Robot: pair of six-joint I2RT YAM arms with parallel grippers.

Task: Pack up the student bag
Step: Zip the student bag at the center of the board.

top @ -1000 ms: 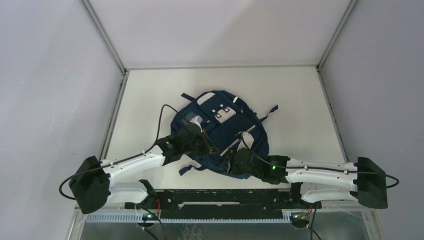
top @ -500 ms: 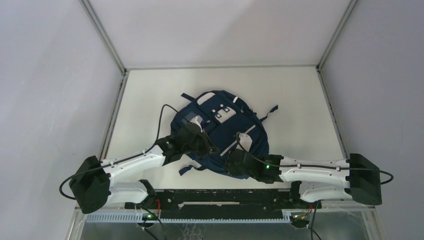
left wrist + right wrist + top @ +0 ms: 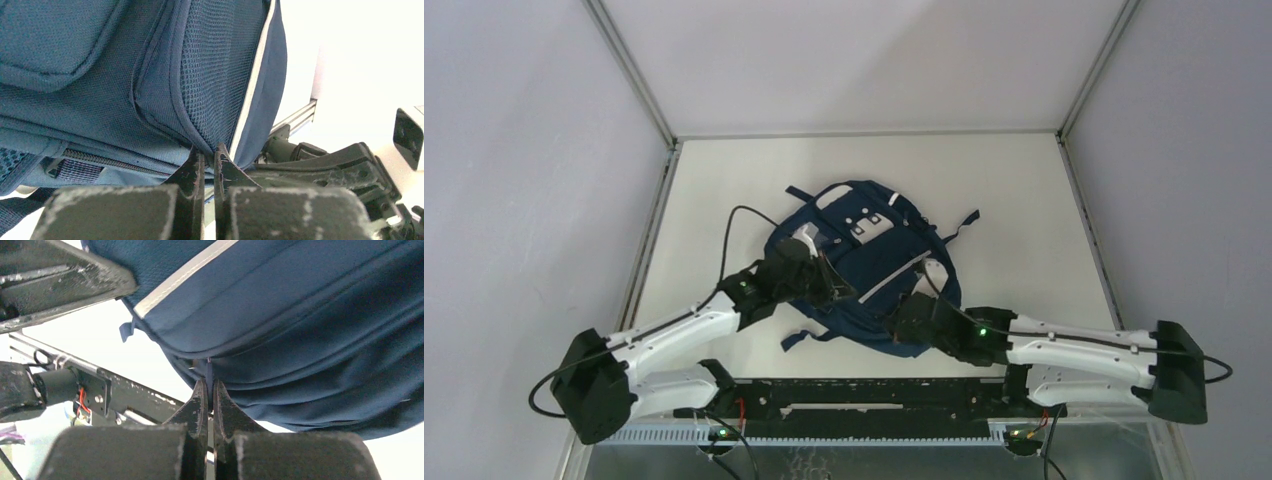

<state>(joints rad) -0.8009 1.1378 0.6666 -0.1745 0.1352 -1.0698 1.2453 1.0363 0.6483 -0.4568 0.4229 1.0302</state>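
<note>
The student bag (image 3: 869, 250), navy with white piping and white patches, lies in the middle of the table. My left gripper (image 3: 827, 288) is at its near left side. In the left wrist view this gripper (image 3: 210, 151) is shut on a fold of the bag's mesh fabric (image 3: 215, 75) beside the white piping. My right gripper (image 3: 904, 317) is at the bag's near right edge. In the right wrist view it (image 3: 210, 385) is shut on a thin navy tab (image 3: 209, 371) hanging from the bag's seam (image 3: 300, 340).
A dark strap (image 3: 797, 339) trails from the bag toward the arm bases, and another (image 3: 962, 226) sticks out at the right. The black mounting rail (image 3: 854, 392) runs along the near edge. Metal frame rails (image 3: 652, 235) border the table. The left arm's cable (image 3: 732, 232) loops above it.
The right gripper has closed from open onto the tab at the bag's near edge and shifted a little right. The left arm has risen slightly, still gripping the bag.
</note>
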